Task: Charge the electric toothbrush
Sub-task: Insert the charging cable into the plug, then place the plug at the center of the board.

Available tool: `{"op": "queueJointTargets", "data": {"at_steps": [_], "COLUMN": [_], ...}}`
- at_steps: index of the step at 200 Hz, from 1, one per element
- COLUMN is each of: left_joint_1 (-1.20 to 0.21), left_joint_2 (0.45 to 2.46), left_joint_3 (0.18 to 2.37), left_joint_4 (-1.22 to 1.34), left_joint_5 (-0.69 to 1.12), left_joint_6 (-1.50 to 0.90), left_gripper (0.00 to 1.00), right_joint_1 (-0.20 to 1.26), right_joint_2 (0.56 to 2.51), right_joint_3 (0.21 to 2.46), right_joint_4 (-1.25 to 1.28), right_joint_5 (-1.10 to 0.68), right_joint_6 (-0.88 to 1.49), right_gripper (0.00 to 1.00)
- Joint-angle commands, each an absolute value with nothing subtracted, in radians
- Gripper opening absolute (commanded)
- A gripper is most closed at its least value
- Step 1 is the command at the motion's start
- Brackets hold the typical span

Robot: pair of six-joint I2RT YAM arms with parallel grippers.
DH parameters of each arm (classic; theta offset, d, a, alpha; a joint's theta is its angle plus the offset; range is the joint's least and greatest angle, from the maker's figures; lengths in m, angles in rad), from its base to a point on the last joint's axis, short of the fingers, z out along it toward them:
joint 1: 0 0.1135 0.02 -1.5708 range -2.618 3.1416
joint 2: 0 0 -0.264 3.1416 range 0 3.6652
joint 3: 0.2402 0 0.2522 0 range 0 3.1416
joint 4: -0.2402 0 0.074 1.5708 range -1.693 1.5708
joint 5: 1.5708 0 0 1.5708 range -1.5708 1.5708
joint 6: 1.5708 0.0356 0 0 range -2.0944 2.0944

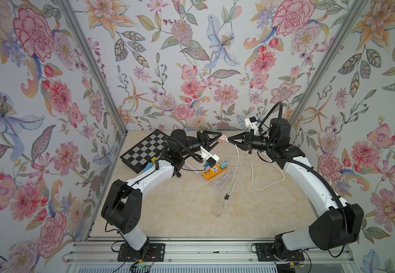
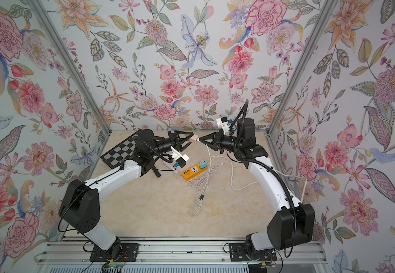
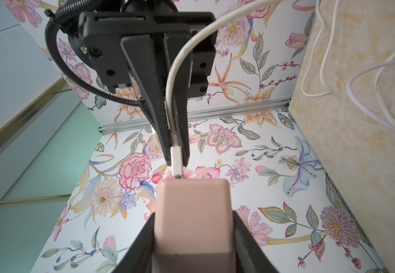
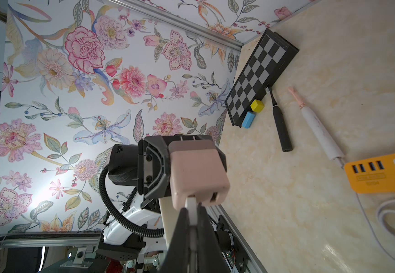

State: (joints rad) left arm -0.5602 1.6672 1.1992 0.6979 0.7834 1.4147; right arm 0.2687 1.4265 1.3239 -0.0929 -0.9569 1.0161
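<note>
Floral wallpaper (image 1: 191,59) wraps all three walls around a beige marble-look tabletop (image 1: 180,208). Both arms are up over the back of the table, meeting nose to nose.

The left gripper (image 1: 218,138) is clamped on a pink charger adapter (image 3: 193,212), holding it by its sides, clear of the table. The right gripper (image 3: 177,158) has its jaws pinched together on a white USB plug (image 3: 177,170). The plug's metal tip is right at the adapter's port face — can't tell how deep it sits. Its white cable (image 3: 171,78) hangs down to the table.

Two toothbrushes lie flat on the table over on the left arm's side — a black toothbrush (image 4: 280,125) and a white toothbrush (image 4: 319,132) with a pink neck. They're side by side but not touching. The black one's bristle head is right at the edge of the chessboard (image 1: 142,147). The white one's base end is just beside the orange power strip (image 1: 215,170), which has a teal adapter (image 1: 223,163) plugged in. A yellow block (image 4: 257,105) and a blue block (image 4: 248,119) sit at the chessboard's edge.
</note>
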Motion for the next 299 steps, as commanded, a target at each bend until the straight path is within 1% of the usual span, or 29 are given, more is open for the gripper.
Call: {"op": "queueJointTargets", "data": {"at_steps": [1, 7, 16, 25, 36, 48, 64, 76, 89, 95, 102, 119, 133, 145, 158, 170, 183, 207, 229, 249, 266, 272, 278, 291, 299], "left_joint_1": [-0.792, -0.792, -0.789, -0.785, -0.774, -0.755, -0.708, -0.673, -0.653, -0.654, -0.653, -0.650, -0.650, -0.653, -0.653, -0.652, -0.651, -0.652, -0.640, -0.625, -0.615, -0.614, -0.613, -0.613, -0.612], "left_joint_2": [1.659, 1.665, 1.669, 1.665, 1.650, 1.634, 1.623, 1.603, 1.557, 1.522, 1.495, 1.422, 1.366, 1.339, 1.327, 1.327, 1.339, 1.405, 1.476, 1.540, 1.557, 1.589, 1.588, 1.574, 1.533], "left_joint_3": [1.124, 1.111, 1.094, 1.085, 1.083, 1.081, 1.092, 1.088, 1.070, 1.051, 1.020, 0.898, 0.836, 0.821, 0.829, 0.833, 0.822, 0.790, 0.748, 0.743, 0.741, 0.737, 0.730, 0.714, 0.711], "left_joint_4": [1.017, 1.088, 1.141, 1.130, 1.076, 0.997, 0.902, 0.808, 0.644, 0.571, 0.508, 0.482, 0.343, 0.180, 0.032, -0.077, -0.163, -0.226, -0.188, -0.165, -0.148, -0.139, -0.127, -0.101, -0.092], "left_joint_5": [1.079, 1.077, 1.073, 1.067, 1.055, 1.023, 0.991, 0.939, 0.864, 0.809, 0.746, 0.594, 0.551, 0.501, 0.395, 0.313, 0.275, 0.239, 0.220, 0.215, 0.209, 0.207, 0.207, 0.207, 0.212], "left_joint_6": [1.139, 1.074, 1.025, 1.014, 1.013, 0.999, 0.896, 0.805, 0.779, 0.774, 0.755, 0.606, 0.610, 0.598, 0.532, 0.508, 0.518, 0.526, 0.518, 0.504, 0.495, 0.490, 0.485, 0.478, 0.477], "left_gripper": [0.00, 0.00, 0.00, 0.00, 0.00, 0.00, 0.00, 0.00, 0.00, 0.00, 0.00, 0.00, 0.00, 0.00, 0.00, 0.00, 0.00, 0.00, 0.00, 0.00, 0.08, 0.13, 0.23, 0.48, 0.58], "right_joint_1": [0.297, 0.301, 0.319, 0.342, 0.359, 0.348, 0.301, 0.265, 0.251, 0.251, 0.250, 0.247, 0.247, 0.247, 0.248, 0.250, 0.254, 0.263, 0.267, 0.260, 0.219, 0.197, 0.177, 0.133, 0.108], "right_joint_2": [1.444, 1.457, 1.476, 1.481, 1.463, 1.411, 1.289, 1.178, 1.072, 1.029, 0.993, 0.940, 0.930, 0.927, 0.922, 0.920, 0.923, 0.940, 0.964, 1.011, 1.064, 1.079, 1.095, 1.140, 1.179], "right_joint_3": [1.254, 1.259, 1.286, 1.308, 1.311, 1.308, 1.233, 1.139, 1.045, 1.010, 0.976, 0.919, 0.902, 0.897, 0.890, 0.883, 0.869, 0.847, 0.835, 0.845, 0.819, 0.799, 0.781, 0.750, 0.743], "right_joint_4": [0.321, 0.363, 0.351, 0.311, 0.248, 0.127, 0.050, 0.049, 0.049, 0.054, 0.061, 0.084, 0.087, 0.088, 0.088, 0.089, 0.097, 0.116, 0.101, -0.025, -0.082, -0.081, -0.081, -0.070, -0.062], "right_joint_5": [-0.819, -0.845, -0.890, -0.924, -0.944, -0.925, -0.811, -0.667, -0.484, -0.421, -0.375, -0.343, -0.350, -0.368, -0.369, -0.370, -0.370, -0.371, -0.363, -0.250, -0.222, -0.226, -0.230, -0.259, -0.285], "right_joint_6": [1.205, 1.229, 1.204, 1.144, 1.049, 0.888, 0.698, 0.591, 0.490, 0.461, 0.436, 0.411, 0.420, 0.425, 0.435, 0.449, 0.469, 0.495, 0.506, 0.567, 0.611, 0.632, 0.650, 0.670, 0.672], "right_gripper": [0.00, 0.00, 0.00, 0.05, 0.12, 0.26, 0.45, 0.57, 0.71, 0.76, 0.79, 0.80, 0.80, 0.80, 0.80, 0.81, 0.81, 0.81, 0.81, 0.79, 0.75, 0.74, 0.73, 0.71, 0.70]}}
